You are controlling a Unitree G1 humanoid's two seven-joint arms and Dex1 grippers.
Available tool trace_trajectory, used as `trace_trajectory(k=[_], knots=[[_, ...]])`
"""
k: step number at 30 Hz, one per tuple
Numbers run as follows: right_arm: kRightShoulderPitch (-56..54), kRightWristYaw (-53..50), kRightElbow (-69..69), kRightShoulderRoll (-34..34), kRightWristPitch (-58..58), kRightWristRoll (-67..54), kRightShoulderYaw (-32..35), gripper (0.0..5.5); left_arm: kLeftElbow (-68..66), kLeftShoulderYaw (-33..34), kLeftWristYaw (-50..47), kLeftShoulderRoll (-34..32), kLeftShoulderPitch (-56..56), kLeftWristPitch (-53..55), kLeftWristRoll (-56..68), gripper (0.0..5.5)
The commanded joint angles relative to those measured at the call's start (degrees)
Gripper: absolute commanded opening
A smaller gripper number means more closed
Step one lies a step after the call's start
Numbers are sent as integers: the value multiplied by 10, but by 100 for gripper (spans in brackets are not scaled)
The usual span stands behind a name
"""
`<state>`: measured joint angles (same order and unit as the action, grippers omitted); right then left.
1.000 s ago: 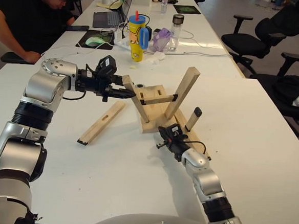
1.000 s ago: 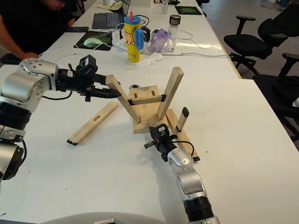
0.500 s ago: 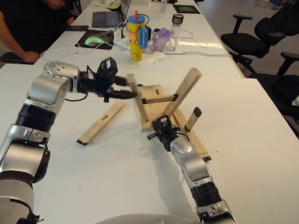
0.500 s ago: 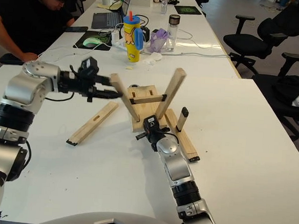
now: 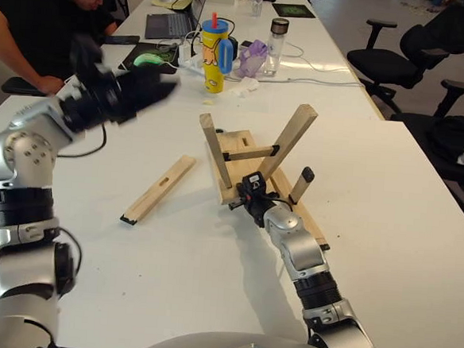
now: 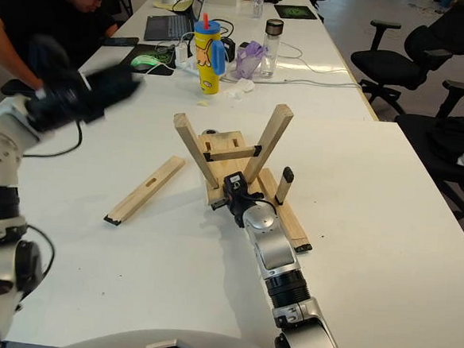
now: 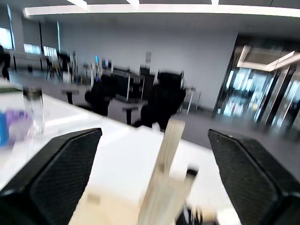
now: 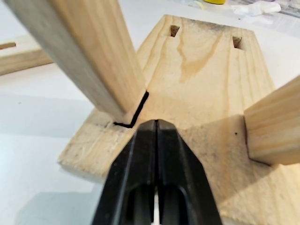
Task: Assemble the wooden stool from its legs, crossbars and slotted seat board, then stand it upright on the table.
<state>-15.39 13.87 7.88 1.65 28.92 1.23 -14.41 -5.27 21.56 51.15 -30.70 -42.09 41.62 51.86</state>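
So, one pale slotted wooden seat board [image 5: 240, 171] lies flat, two wooden legs [image 5: 215, 155] plugged in, one loose wooden leg [image 5: 158, 189] left of it. Right wrist view shows right gripper [image 8: 156, 126] fingers pressed together at its edge; left gripper [image 7: 154, 135] spread.

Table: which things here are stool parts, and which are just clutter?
Job: seat board, two fitted legs, crossbar, loose leg, second loose leg.
Lying about: yellow cup, clear bottle, laptop, purple bag.
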Motion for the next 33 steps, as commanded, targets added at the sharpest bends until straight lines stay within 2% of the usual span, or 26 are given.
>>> trace_trajectory(k=[1, 6, 14, 16, 18, 20, 22, 24, 29, 31, 33], knots=[[52, 2, 91, 12, 48, 4, -1, 0, 34, 6, -94, 53, -38, -6, 21, 349], [50, 8, 102, 12, 42, 5, -8, 0, 74, -4, -147, 82, -60, -33, 21, 272], [53, 8, 115, 13, 32, 8, -11, 0, 88, 12, -218, 155, -87, -74, 76, 267], [55, 7, 114, 13, 32, 8, -10, 0, 67, -70, -244, 166, -37, -22, 24, 267], [56, 5, 113, 11, 34, 8, -10, 0, 26, -208, -272, 174, 70, 30, -70, 267], [52, 8, 114, 11, 39, 10, -15, 0, 9, -309, -292, 172, 172, 29, -148, 267], [48, 9, 114, 14, 44, 10, -15, 0, 14, -341, -305, 171, 203, 8, -188, 267], [45, 9, 115, 16, 46, 10, -11, 0, 24, -311, -319, 178, 164, -41, -204, 267], [44, 12, 124, 18, 44, 10, -9, 0, 106, -124, -356, 169, -50, -176, -146, 267], [46, 13, 127, 18, 42, 9, -8, 0, 145, -73, -363, 170, -112, -175, -75, 267], [48, 12, 127, 16, 42, 9, -7, 0, 168, -69, -377, 183, -114, -140, -34, 267]])
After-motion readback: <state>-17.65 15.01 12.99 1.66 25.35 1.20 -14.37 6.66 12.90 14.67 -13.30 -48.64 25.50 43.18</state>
